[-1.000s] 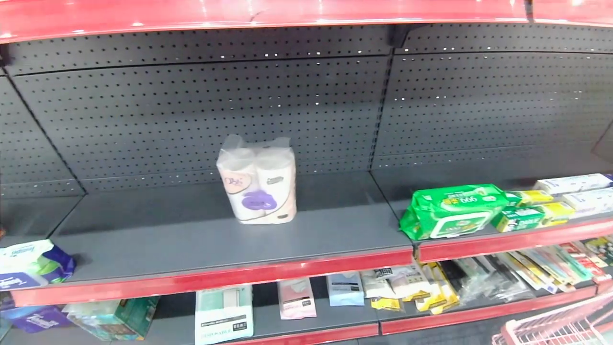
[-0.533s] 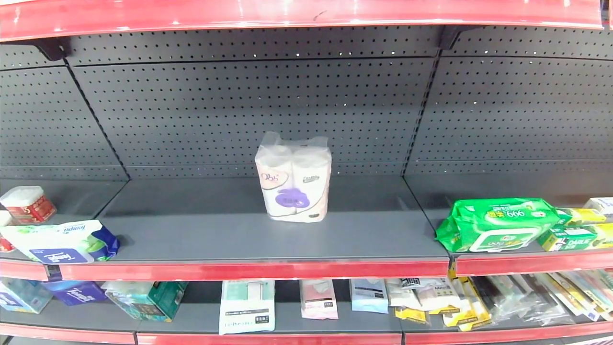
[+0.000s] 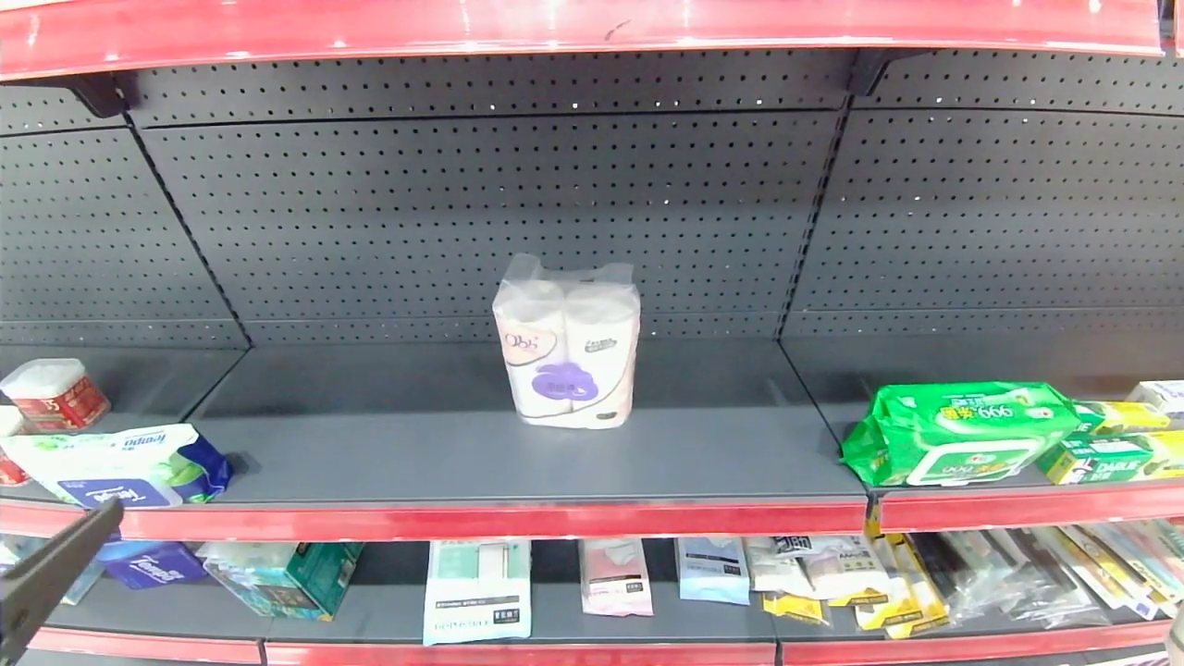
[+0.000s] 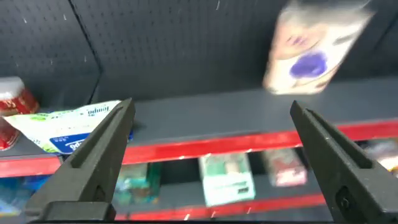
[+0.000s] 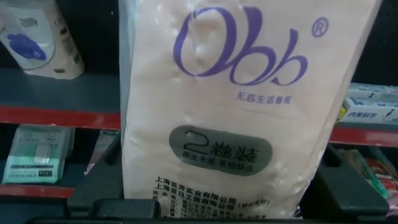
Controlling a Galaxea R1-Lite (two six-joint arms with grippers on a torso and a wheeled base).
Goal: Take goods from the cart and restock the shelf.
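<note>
A pack of toilet paper rolls [image 3: 566, 342] in clear wrap with a purple label stands upright in the middle of the grey shelf board [image 3: 370, 453]. The left wrist view has it [image 4: 314, 53] beyond and to one side of my left gripper [image 4: 211, 106], which is open and holds nothing in front of the shelf's red edge. One of its fingers [image 3: 55, 573] rises at the head view's lower left. My right gripper [image 5: 222, 152] is shut on a second toilet paper pack [image 5: 242, 93], cream with purple print. Behind that pack is the shelf pack [image 5: 40, 37].
A green wet-wipes pack [image 3: 962, 433] and small boxes [image 3: 1101, 444] lie on the right bay. A blue-white tissue pack [image 3: 120, 462] and a red can [image 3: 55, 393] sit on the left. Bare board flanks the standing pack. Flat packets [image 3: 476, 592] fill the lower shelf.
The head camera swung left between the first two frames, shifting the whole picture right. Since half a second ago a left gripper finger has risen into the lower left corner. The shelf goods have not moved.
</note>
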